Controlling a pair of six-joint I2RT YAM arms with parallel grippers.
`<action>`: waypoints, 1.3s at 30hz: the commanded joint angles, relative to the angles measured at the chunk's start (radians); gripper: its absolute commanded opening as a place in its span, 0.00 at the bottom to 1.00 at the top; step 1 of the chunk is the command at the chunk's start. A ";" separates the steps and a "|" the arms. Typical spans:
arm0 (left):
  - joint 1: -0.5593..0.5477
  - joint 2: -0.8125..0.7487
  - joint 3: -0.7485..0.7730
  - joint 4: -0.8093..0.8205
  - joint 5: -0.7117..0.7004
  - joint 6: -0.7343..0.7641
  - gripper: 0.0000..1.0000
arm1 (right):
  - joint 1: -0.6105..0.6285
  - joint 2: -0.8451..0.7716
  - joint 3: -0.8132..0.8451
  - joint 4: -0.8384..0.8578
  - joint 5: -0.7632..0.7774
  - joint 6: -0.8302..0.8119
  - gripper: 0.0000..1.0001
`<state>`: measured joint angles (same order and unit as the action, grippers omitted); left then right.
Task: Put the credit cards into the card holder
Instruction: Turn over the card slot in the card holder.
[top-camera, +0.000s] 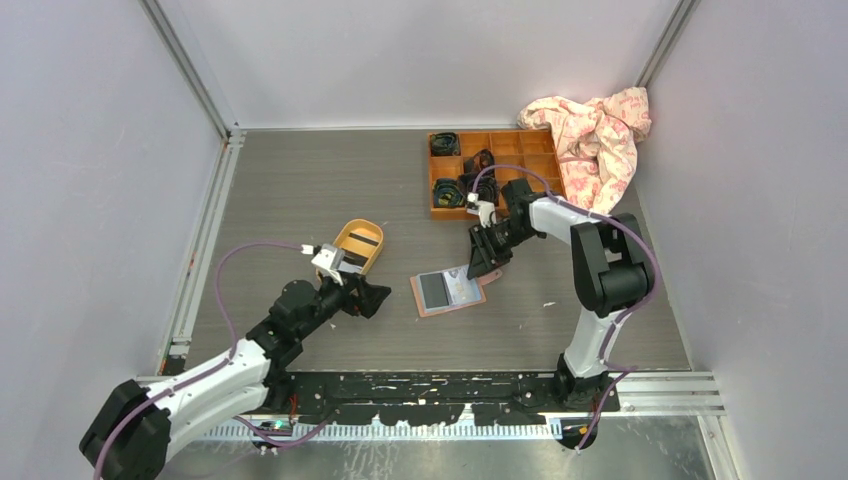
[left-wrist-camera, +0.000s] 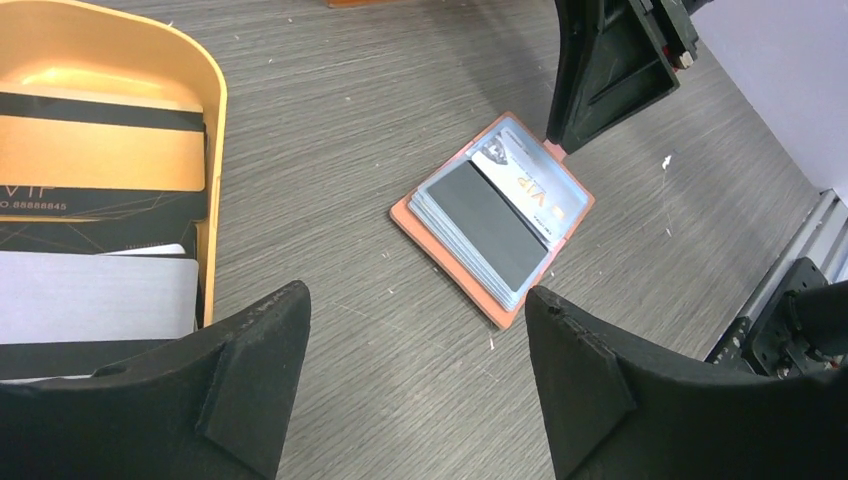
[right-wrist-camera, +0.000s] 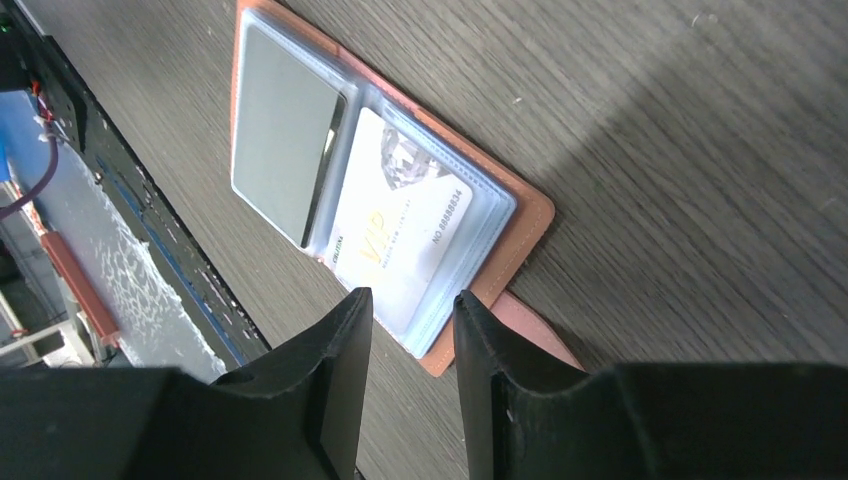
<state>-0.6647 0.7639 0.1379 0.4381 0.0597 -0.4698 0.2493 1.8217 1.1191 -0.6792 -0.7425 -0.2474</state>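
Several thin, stiff, slick credit cards (left-wrist-camera: 100, 290) lie in the left yellow tray (left-wrist-camera: 215, 100), best pinched edgewise, with the left end effector (left-wrist-camera: 415, 305) released and the right end effector (right-wrist-camera: 412, 305) narrowly parted, seemingly pinning the open card holder (top-camera: 450, 292) at the middle of the counter (top-camera: 300, 190).

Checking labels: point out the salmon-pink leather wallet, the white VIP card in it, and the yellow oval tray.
salmon-pink leather wallet (right-wrist-camera: 530, 212), right wrist view, bare pink corner
white VIP card (right-wrist-camera: 400, 235), right wrist view, middle
yellow oval tray (left-wrist-camera: 120, 40), left wrist view, inner wall
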 joint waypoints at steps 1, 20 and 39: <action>0.003 0.055 -0.012 0.142 -0.034 -0.042 0.78 | 0.000 0.020 0.041 -0.060 -0.004 -0.019 0.41; -0.063 0.244 0.016 0.248 -0.027 -0.081 0.58 | 0.015 0.042 0.086 -0.106 0.015 -0.036 0.39; -0.211 0.454 0.108 0.265 -0.190 -0.069 0.59 | 0.014 0.095 0.083 -0.111 -0.037 -0.017 0.37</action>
<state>-0.8520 1.1687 0.1879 0.6395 -0.0570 -0.5423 0.2581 1.9099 1.1694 -0.7822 -0.7593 -0.2665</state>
